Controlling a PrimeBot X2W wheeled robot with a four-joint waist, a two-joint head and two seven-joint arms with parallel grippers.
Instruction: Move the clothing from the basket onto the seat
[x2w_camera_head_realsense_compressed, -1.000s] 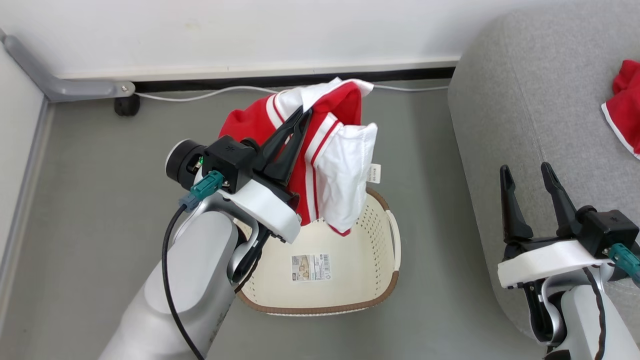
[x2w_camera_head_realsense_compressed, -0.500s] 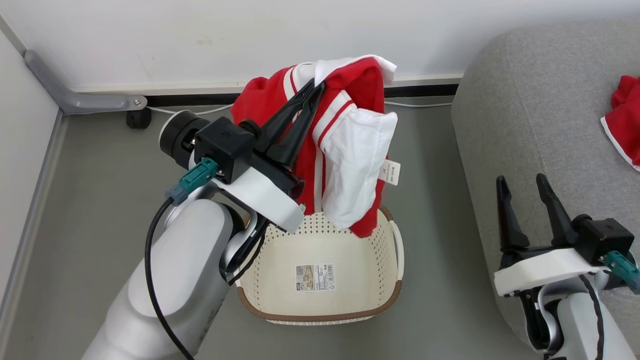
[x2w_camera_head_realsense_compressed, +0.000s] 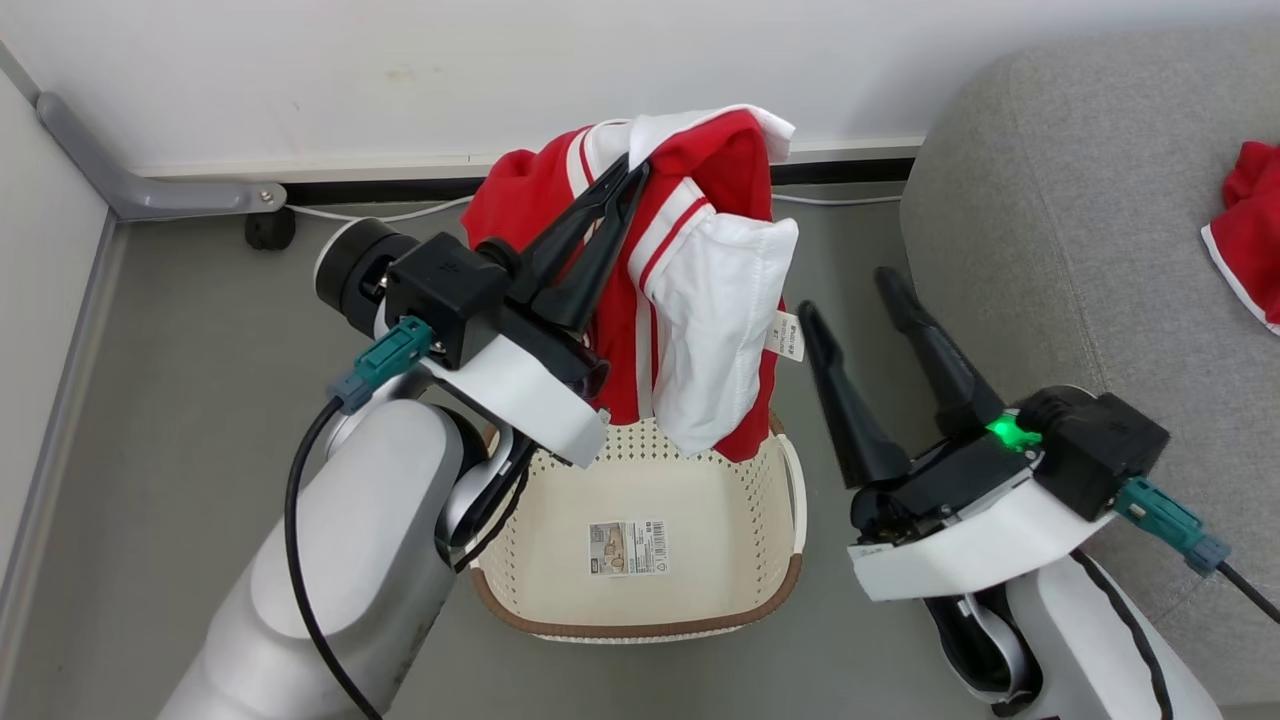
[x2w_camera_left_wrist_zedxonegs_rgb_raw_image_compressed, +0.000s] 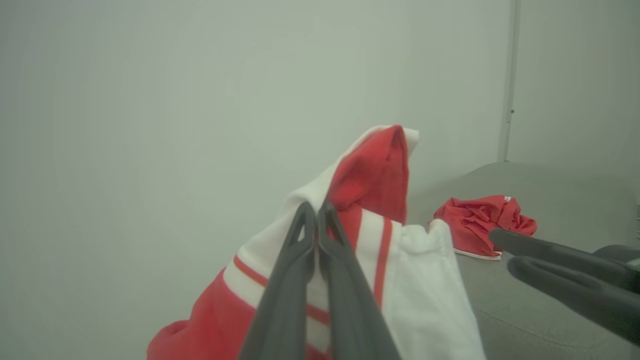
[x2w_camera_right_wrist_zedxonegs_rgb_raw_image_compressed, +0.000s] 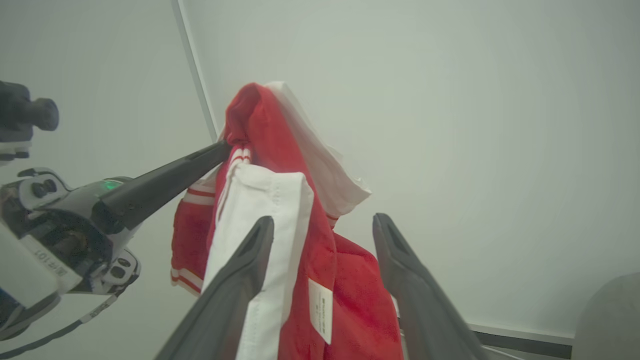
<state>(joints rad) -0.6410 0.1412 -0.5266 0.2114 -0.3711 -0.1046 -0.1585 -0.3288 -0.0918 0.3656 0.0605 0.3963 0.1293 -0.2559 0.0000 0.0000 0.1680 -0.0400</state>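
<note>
**Present state.** The left gripper (x2w_camera_head_realsense_compressed: 630, 170) holds one garment (x2w_camera_head_realsense_compressed: 710, 300) above the basket (x2w_camera_head_realsense_compressed: 640, 628). Its jaws are pressed together on a fold near the top of the fabric. The rest hangs free, and the lowest hem sits level with the far rim. The basket floor shows its paper label (x2w_camera_head_realsense_compressed: 625, 547) in full. A second garment (x2w_camera_head_realsense_compressed: 1250, 240) lies crumpled on the seat (x2w_camera_head_realsense_compressed: 1050, 180), well apart from the basket. The right gripper (x2w_camera_head_realsense_compressed: 847, 293) stands between basket and seat, jaws spread and holding nothing, fingers pointing toward the hanging fabric.

**Handling properties (judged).** The garment looks light, soft and fully limp. It has no stiffness of its own, so it folds and drapes from whatever point is pinched. It is not fragile. Slip is the main risk, because a thin single layer can slide out of narrow fingers.

**Where to grip.**
- Grip a bunched fold of several layers, as the left gripper does.
- Avoid a lone hem, and avoid the care tag (x2w_camera_head_realsense_compressed: 785, 335), which would probably not bear the load reliably.
- If a second hold is wanted, the white panel nearest the right gripper offers thick, reachable fabric.

**Caution.** The hanging tail can catch on the rim or the seat edge, so carry it high.
</note>
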